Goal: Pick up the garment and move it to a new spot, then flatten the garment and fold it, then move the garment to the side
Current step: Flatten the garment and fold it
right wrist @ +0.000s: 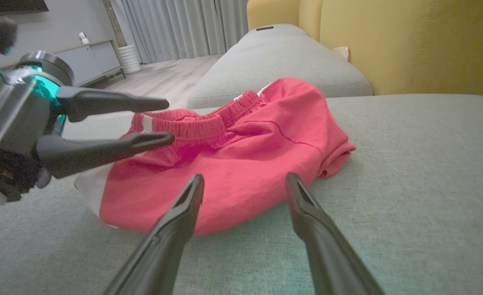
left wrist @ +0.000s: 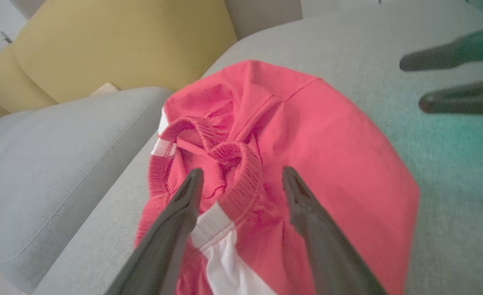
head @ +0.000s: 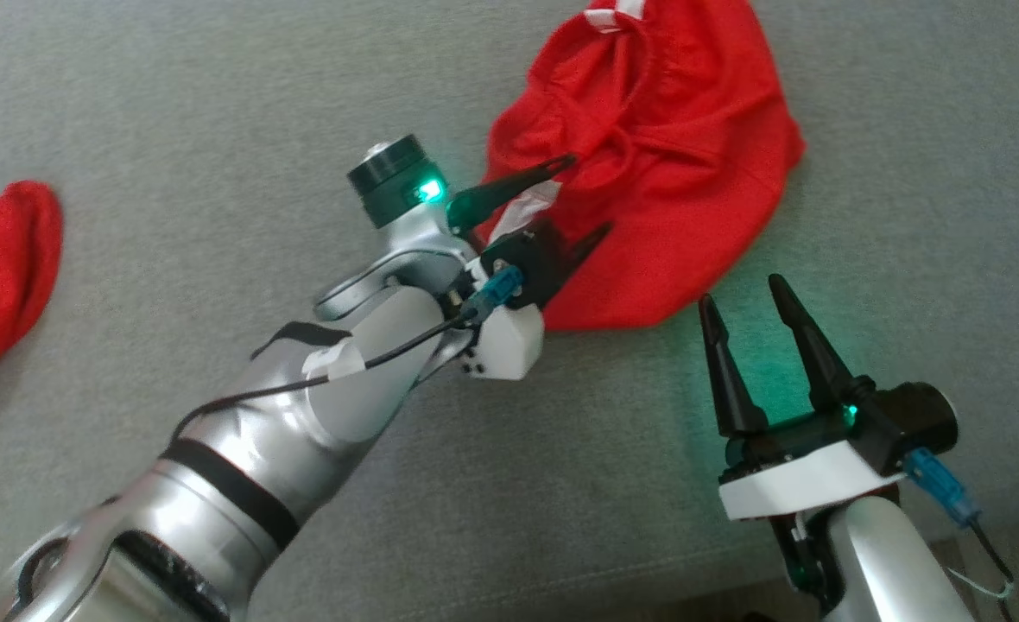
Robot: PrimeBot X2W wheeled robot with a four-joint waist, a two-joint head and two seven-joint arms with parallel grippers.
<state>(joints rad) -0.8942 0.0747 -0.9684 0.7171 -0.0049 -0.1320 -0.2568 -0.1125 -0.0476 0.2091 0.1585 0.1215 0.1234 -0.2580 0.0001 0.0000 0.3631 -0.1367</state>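
Head view first: the garment (head: 674, 173), red shorts by the look of it, lies in a crumpled heap just right of the middle on the grey sofa (head: 173, 130). Its ribbed waistband (left wrist: 245, 180) is twisted into a loop on top, and a white stripe (left wrist: 225, 254) runs down the near side.

The left claw (head: 590, 192) hangs right over that waistband with its fingers spread wide and nothing between them. The left wrist view shows the band sitting squarely in the gap, though I cannot tell whether the tips touch cloth. The right claw (head: 741, 289) waits just off the garment's near edge, low over the cushion, equally wide open and empty.

This looks like the very first step, the pick-up. To do it well, I'd drop the left claw straight down so both fingers straddle the thick elastic, not the loose fabric. It should close on the band alone, since a pinch that catches sofa cover would drag. The right claw would do best taking the hem on its own side, so the lift spreads the cloth rather than balling it.

The count: two claws, two fingers each. There is one garment under them and one more red cloth (head: 0, 268) well apart at the far left edge. A single yellow backrest (right wrist: 409, 45) stands behind.
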